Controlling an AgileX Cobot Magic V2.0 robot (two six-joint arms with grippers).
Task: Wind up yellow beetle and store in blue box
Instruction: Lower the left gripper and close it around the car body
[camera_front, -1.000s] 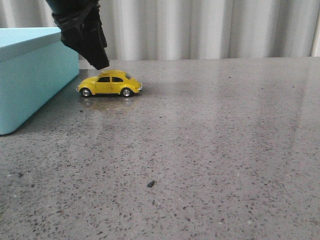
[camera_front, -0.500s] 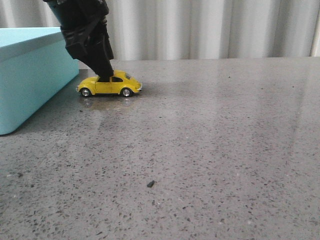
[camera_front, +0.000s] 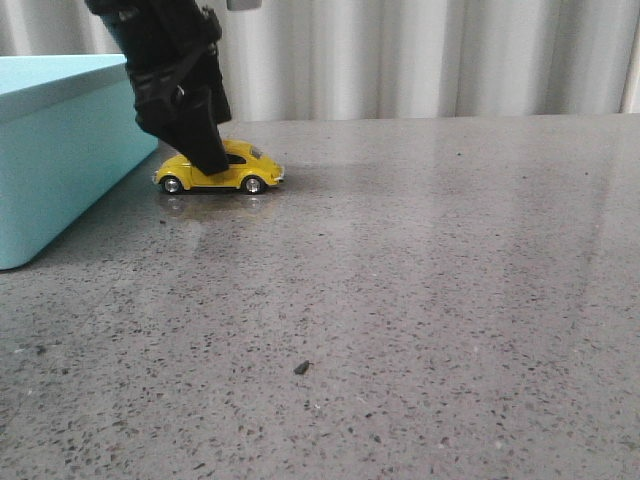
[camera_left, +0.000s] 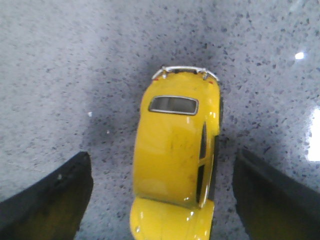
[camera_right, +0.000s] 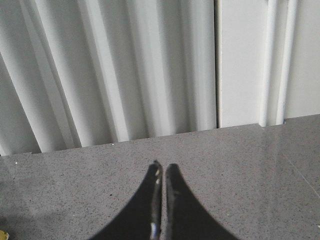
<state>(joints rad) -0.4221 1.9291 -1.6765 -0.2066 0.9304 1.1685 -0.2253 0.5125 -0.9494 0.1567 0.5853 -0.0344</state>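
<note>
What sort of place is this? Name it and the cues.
Probably a lab or demo tabletop: a speckled grey stone-like table, a pleated white curtain behind, and only the yellow beetle and the blue box on it.

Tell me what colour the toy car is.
Bright yellow; the toy car shows best in the left wrist view.
</note>
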